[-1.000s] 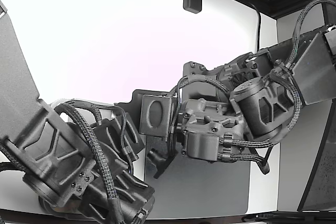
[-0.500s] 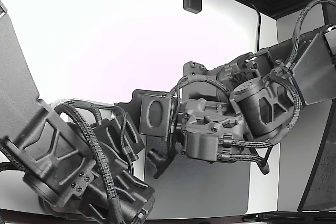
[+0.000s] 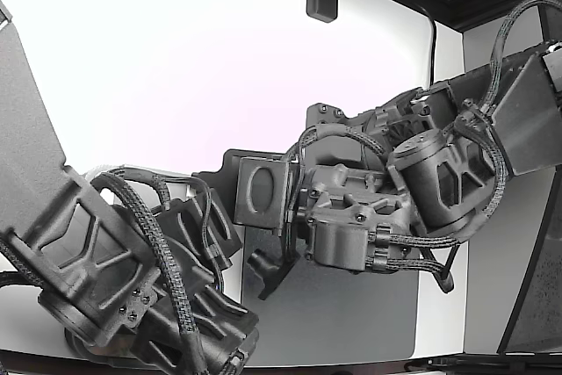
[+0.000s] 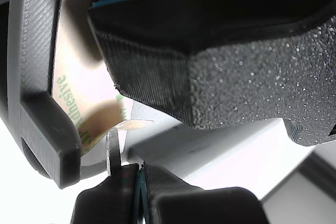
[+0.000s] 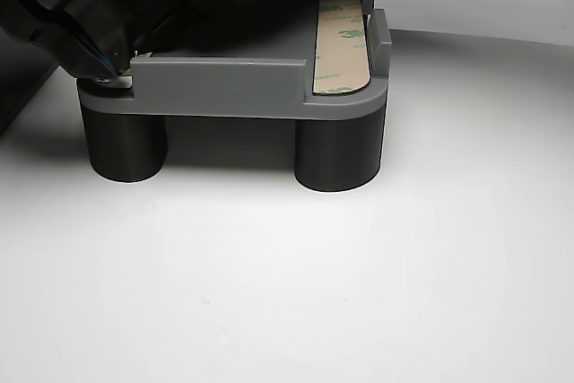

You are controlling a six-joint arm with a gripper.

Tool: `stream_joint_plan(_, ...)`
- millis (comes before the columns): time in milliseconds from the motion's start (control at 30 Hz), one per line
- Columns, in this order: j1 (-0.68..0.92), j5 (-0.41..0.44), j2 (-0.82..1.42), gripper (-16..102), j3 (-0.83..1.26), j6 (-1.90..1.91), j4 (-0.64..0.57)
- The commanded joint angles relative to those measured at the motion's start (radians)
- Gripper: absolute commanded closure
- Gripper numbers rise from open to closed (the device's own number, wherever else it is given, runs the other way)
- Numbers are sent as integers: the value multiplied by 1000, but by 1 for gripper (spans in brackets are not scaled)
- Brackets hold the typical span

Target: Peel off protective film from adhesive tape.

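**Film edge pinched at the fixture corner**

Where the tan, green-printed protective film [image 4: 84, 90] curls up from the adhesive strip, a thin lifted tab [image 4: 113, 153] is seen pinched between the black gripper [image 4: 140, 182] fingers, which are closed almost fully together on it. The strip [image 5: 342, 47] is laid flat in a recess of the grey plastic fixture [image 5: 224, 87], carried on dark cylindrical legs [image 5: 339, 152] above a white tabletop [image 5: 359, 293]. At the fixture's near left corner the gripper [image 5: 112, 65] is pressed down.
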Motion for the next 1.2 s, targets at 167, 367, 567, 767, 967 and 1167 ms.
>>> stream_joint_plan(167, -18, 5, 15, 96, -11, -12, -64)
stream_joint_plan(367, -21, 3, 9, 96, -17, -18, -66)
stream_joint_plan(567, -28, -8, 15, 96, -25, -5, -35)
stream_joint_plan(767, -25, -11, 28, 96, -31, 11, 2)
stream_joint_plan(967, -20, -11, 40, 96, -26, 14, 12)
stream_joint_plan(1167, -15, -11, 46, 96, -23, 25, 20)
